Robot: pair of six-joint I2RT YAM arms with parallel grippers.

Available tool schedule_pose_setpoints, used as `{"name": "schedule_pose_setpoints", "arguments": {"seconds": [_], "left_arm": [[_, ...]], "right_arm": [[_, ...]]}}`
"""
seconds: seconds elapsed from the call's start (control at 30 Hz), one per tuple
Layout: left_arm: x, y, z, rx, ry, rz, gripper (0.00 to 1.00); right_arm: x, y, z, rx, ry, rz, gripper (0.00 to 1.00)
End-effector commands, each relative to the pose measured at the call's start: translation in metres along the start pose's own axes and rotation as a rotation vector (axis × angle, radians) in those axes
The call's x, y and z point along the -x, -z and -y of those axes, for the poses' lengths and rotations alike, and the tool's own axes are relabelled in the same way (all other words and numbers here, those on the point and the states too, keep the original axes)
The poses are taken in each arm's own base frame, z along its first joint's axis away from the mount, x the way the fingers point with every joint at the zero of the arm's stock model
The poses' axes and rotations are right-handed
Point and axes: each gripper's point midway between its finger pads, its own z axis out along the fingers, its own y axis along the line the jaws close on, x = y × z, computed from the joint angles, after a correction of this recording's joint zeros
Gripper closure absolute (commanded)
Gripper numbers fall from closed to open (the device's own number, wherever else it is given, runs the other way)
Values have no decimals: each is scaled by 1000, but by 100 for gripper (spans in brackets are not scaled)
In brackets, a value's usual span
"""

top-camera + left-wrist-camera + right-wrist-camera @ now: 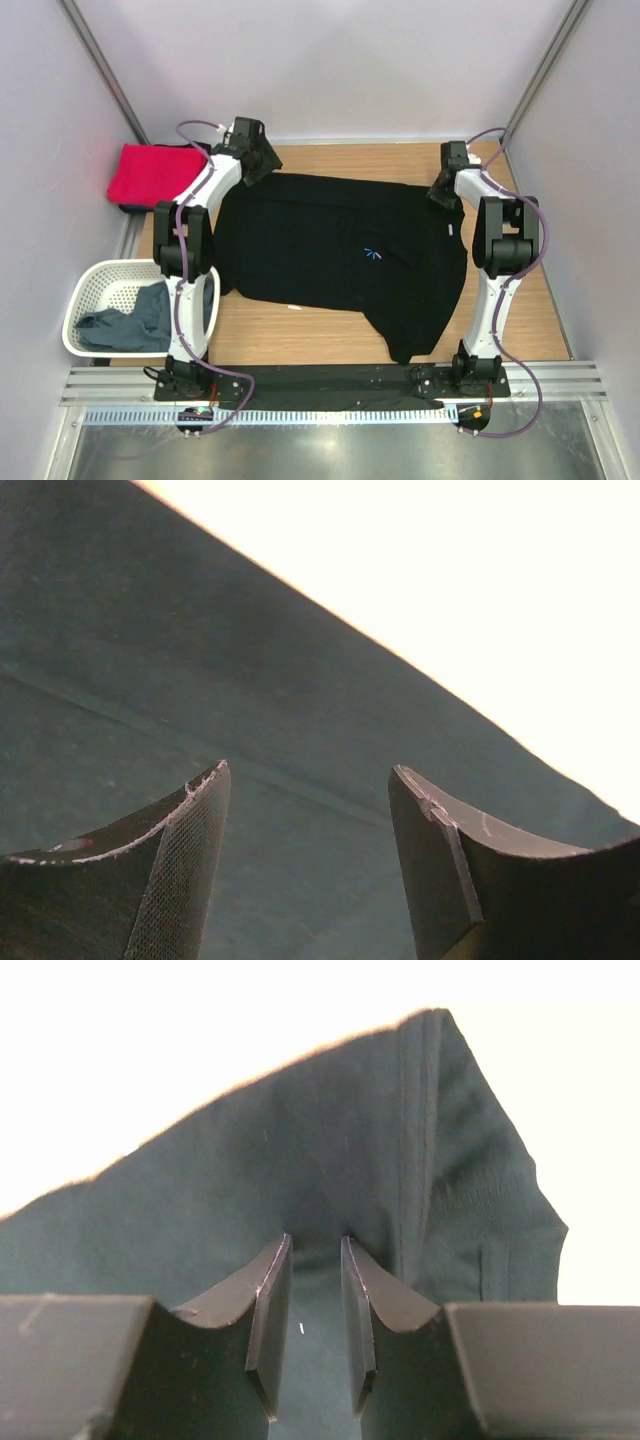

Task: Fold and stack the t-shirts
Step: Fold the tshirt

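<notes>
A large black t-shirt (330, 260) lies spread flat on the wooden table, with a small light-blue starburst mark (372, 254) near its middle. My left gripper (260, 170) is at the shirt's far left corner; in the left wrist view it (308, 768) stands open just over the dark cloth (150, 660), nothing between its fingers. My right gripper (443, 196) is at the far right corner. Its jaws (316, 1238) stand a narrow gap apart, tips pressed against the cloth (300, 1140). A red t-shirt (150, 172) lies folded at the far left. A grey-blue t-shirt (135, 322) is crumpled in the basket.
The white lattice basket (90, 280) stands on the table's near left corner beside the left arm. Bare wood (300, 335) shows in front of the shirt and along the back edge. Pale walls close in on three sides, and a metal rail runs along the near edge.
</notes>
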Motion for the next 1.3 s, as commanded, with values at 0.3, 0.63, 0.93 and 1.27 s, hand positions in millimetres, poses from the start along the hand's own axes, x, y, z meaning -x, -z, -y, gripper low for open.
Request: {"name": "schedule_pose_setpoints", "arguments": {"seconds": [0.3,0.63,0.93,1.27], "left_arm": [[-5,-50,-30,60,-31,-32,34],[-15,-81,-45,89,32,-69,37],[-6,-85,-35,56,47,-58,39],[73,61,23,-119,-152,123,22]], "right_arm": [[29,-61,40,-187,74,-20,68],[60,-91,13,-27,90,-13,68],[89,-82,-9,41,115,40,67],[188,113,-43,232,101,345,4]]}}
